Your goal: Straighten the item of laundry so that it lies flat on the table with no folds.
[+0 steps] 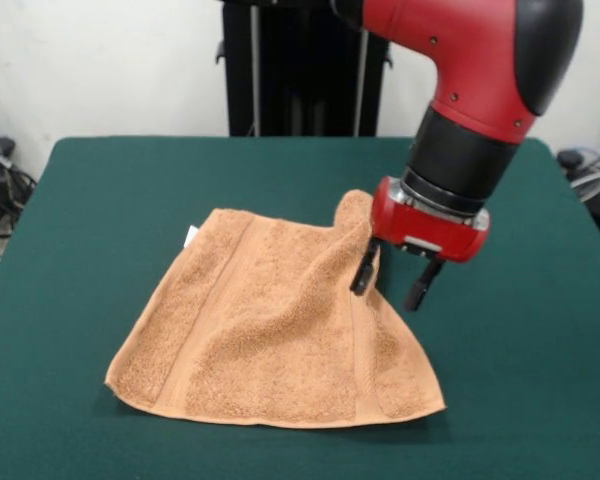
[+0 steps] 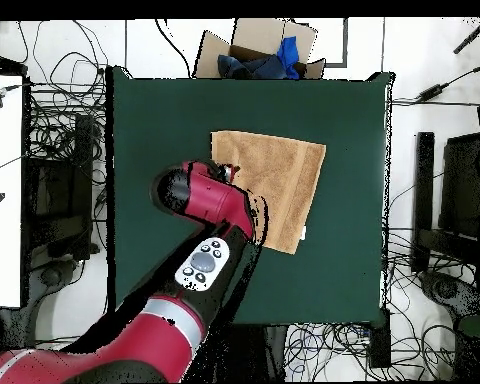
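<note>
The item of laundry (image 1: 270, 330) is a tan terry towel lying mostly spread on the green table (image 1: 130, 190). Its far right corner (image 1: 355, 212) is lifted into a peak and leans on one finger (image 1: 364, 270) of my gripper (image 1: 388, 298). The gripper stands open just above the table at that corner, with nothing between its fingers. A small white tag (image 1: 190, 237) sticks out at the towel's far left edge. In the overhead view the towel (image 2: 279, 180) lies beside the red arm (image 2: 209, 200), which hides the gripper.
Beyond one table (image 2: 354, 250) edge in the overhead view stands a cardboard box (image 2: 246, 45) holding blue cloth. Cables and equipment lie on the floor around the table.
</note>
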Action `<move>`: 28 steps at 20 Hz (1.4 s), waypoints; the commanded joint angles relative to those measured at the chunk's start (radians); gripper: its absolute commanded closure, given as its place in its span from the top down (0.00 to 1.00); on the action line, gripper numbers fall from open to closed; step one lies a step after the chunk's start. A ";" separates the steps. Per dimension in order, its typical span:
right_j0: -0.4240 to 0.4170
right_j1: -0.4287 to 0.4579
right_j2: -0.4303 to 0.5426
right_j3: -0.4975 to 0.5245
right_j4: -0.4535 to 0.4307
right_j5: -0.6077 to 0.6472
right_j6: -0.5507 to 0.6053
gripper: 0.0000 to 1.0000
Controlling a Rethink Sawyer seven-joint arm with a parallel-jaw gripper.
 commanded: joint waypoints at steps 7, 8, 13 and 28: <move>-0.031 0.011 0.136 0.083 -0.004 -0.060 0.247 1.00; -0.026 0.017 0.131 0.081 -0.003 -0.063 0.251 1.00; -0.019 0.027 0.120 0.082 -0.002 -0.073 0.255 1.00; 0.025 0.076 0.099 0.056 0.046 0.027 0.296 1.00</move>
